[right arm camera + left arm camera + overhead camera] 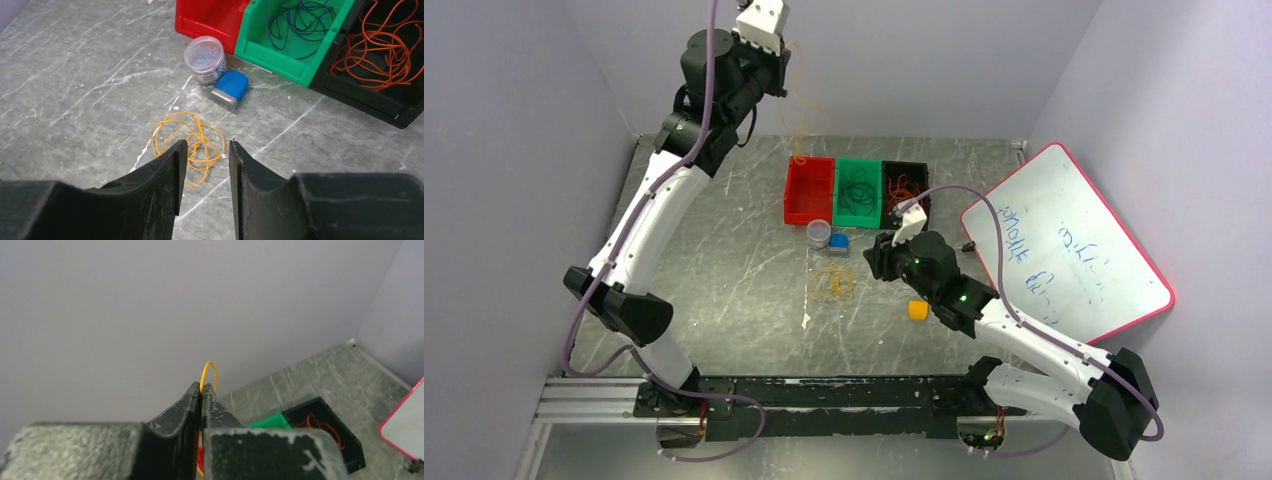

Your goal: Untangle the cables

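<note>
My left gripper [776, 62] is raised high at the back and shut on a yellow-orange cable [798, 157] that hangs down toward the red bin [810, 190]. In the left wrist view a loop of this cable [209, 371] sticks out above the closed gripper [201, 388]. A second yellow-orange cable [834, 283] lies coiled on the table. My right gripper [874, 262] is open and empty, well above the table, to the right of that coil [197, 134], which shows just beyond the gripper [206, 145]. A dark purple-black cable [300, 20] lies in the green bin [272, 55]. A red-orange cable [380, 45] lies in the black bin [370, 97].
A small clear jar [818, 233] and a blue and grey object [839, 241] stand in front of the bins. A yellow-orange block [917, 310] lies near the right arm. A red-rimmed whiteboard [1064, 240] leans at the right. Walls close in the left, back and right.
</note>
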Robot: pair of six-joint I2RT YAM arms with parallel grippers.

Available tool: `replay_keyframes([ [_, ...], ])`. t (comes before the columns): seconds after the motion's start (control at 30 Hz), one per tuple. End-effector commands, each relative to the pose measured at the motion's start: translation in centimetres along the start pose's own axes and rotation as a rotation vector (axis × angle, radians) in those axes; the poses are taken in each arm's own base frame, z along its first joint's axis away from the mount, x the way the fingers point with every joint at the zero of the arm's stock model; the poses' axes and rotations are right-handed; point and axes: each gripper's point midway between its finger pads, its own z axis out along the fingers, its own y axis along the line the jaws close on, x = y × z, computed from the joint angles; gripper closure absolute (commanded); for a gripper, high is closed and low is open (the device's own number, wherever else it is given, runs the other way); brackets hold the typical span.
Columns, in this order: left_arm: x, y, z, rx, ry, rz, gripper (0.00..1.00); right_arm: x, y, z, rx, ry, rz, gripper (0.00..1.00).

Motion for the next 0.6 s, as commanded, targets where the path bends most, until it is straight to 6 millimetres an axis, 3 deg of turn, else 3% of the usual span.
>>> replay_keyframes([
  [0.0,3.3,-0.1,1.4,0.037,0.048,-0.025,0.93,-1.1,-0.3,-0.3,0.025,-0.034,0.022,0.6],
  [0.27,12.1,0.1,3.2,0.049,0.202,-0.067,0.93,-0.2,-0.8,-0.7,0.046,-0.026,0.046,0.6],
  [0.57,16.3,1.2,3.8,0.027,0.274,-0.094,0.93,0.2,-1.0,-0.7,0.06,-0.016,0.052,0.6],
])
